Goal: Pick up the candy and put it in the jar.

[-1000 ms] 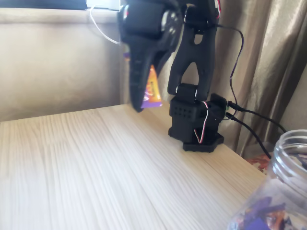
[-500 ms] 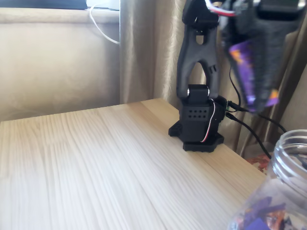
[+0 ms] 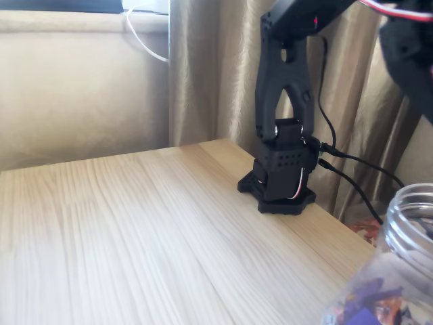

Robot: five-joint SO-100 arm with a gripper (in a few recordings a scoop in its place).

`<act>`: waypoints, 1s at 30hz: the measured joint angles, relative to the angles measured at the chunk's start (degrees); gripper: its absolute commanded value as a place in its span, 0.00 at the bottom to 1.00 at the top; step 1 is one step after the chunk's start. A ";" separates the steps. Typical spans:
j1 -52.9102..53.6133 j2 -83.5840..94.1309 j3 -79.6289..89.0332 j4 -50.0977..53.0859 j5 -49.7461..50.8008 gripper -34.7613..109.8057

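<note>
Nearest, the jar [image 3: 399, 271] is standing at the table's [image 3: 149, 230] right corner in the fixed view, purple wrappers showing through its wall; farther back, the arm [image 3: 284, 101] is reaching right, its gripper [image 3: 414, 64] running off frame; I cannot tell the fingers' state or where the candy is, perhaps carried; the drop seems left to do.

Soft daylight washes the pale worktop [image 3: 135, 223]; the near jar [image 3: 399, 264] is blurred, with the arm's upper-right part smeared.
</note>
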 measured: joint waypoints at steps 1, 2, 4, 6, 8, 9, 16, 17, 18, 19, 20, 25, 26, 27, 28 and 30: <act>0.26 -0.62 0.00 -0.35 0.00 0.24; 0.44 -1.32 -0.44 -0.44 0.00 0.24; 0.44 -3.34 -1.67 -0.70 -0.26 0.24; 1.41 -5.27 -2.99 -0.44 -0.62 0.24; 2.55 -5.54 -3.43 -0.44 -0.88 0.24; 2.99 -5.62 -3.43 -0.53 -0.88 0.24; 4.48 -5.98 -3.08 -1.93 -0.44 0.29; 4.31 -5.98 -3.08 -2.37 -0.26 0.30; 4.22 -5.98 -3.08 -2.55 0.09 0.31; 4.48 -6.24 -3.08 -2.72 0.35 0.31; 4.75 -6.59 -3.08 -2.72 0.44 0.31; 5.01 -6.86 -3.08 -2.72 0.70 0.33; 5.01 -6.86 -3.08 -2.72 0.70 0.33; 5.19 -6.86 -3.08 -2.72 0.70 0.33; 5.36 -6.86 -3.08 -2.72 0.70 0.33; 5.80 -6.86 -3.08 -2.72 0.97 0.27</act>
